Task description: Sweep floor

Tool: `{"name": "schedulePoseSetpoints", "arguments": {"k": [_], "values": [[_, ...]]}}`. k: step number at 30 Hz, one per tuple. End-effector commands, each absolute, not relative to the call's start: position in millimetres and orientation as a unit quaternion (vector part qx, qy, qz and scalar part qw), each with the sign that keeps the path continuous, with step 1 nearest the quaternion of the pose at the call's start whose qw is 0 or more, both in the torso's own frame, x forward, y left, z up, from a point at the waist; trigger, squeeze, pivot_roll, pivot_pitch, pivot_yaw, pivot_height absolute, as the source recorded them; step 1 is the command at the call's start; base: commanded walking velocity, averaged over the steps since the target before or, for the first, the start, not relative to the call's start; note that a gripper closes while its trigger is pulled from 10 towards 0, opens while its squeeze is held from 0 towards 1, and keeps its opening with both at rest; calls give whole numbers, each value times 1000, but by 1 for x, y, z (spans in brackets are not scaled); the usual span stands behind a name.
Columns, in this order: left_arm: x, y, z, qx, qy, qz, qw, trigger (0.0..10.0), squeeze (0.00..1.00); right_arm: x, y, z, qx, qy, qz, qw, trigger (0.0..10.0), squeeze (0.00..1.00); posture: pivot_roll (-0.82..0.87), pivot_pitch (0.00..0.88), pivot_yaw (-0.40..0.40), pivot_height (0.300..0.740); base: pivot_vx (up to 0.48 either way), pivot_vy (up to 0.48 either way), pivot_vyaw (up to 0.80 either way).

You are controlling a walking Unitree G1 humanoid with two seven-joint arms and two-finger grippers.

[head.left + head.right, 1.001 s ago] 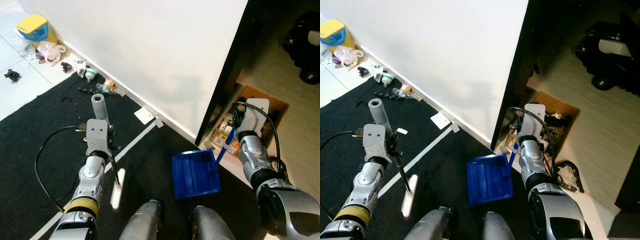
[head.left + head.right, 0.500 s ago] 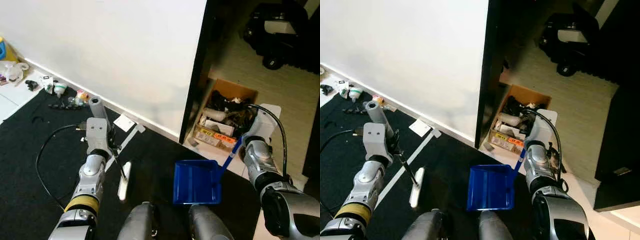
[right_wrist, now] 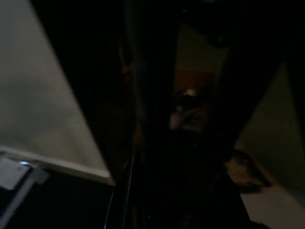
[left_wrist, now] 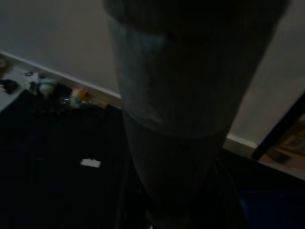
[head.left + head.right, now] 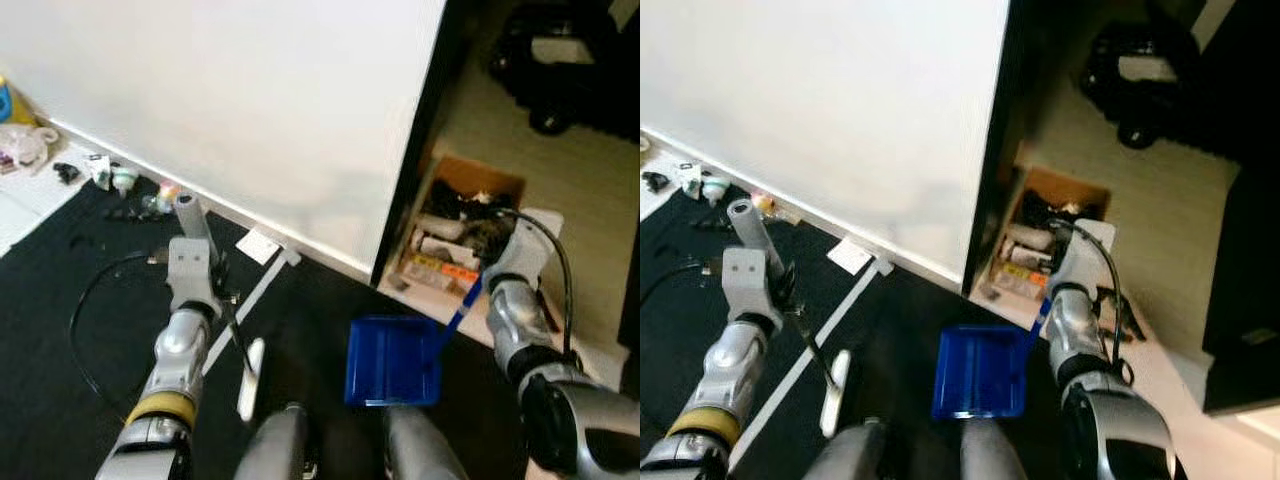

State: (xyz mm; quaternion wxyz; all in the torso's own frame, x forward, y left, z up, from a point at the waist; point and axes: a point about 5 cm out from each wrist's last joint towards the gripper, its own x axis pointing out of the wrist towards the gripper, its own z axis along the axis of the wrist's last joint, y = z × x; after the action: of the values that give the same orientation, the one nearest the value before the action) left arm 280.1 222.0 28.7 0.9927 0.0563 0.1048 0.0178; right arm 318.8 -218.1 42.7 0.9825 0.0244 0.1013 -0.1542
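Two tools held: broom (image 5: 247,365) L, dustpan (image 5: 392,361) R.

We see a blue dustpan (image 5: 392,360) on a black mat (image 5: 60,300) crossed by a white stripe (image 5: 240,315), a white brush head (image 5: 250,378) beside it, and a brown cardboard box (image 5: 462,215) beyond.

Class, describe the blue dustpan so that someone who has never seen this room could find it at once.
Start at the white wall and follow it to its dark edge, where a cardboard box of clutter sits. On the black floor mat just in front lies the dustpan, its handle rising towards the right hand. It is the one bright blue, flat square tray there.
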Motion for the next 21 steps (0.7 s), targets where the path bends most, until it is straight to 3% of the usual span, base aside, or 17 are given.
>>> {"name": "schedulePoseSetpoints", "arguments": {"k": [1, 11, 21], "values": [[282, 225, 33, 65, 99, 16, 993, 10000, 0, 319, -220, 44, 27, 97, -158, 982, 10000, 0, 47, 75, -12, 740, 0, 480, 0], [282, 226, 33, 70, 104, 16, 992, 10000, 0, 319, -220, 43, 38, 101, -161, 981, 10000, 0, 45, 75, -12, 740, 0, 480, 0], [282, 226, 32, 71, 106, 16, 992, 10000, 0, 319, -220, 43, 41, 105, -159, 981, 10000, 0, 45, 76, -11, 740, 0, 480, -745]]}}
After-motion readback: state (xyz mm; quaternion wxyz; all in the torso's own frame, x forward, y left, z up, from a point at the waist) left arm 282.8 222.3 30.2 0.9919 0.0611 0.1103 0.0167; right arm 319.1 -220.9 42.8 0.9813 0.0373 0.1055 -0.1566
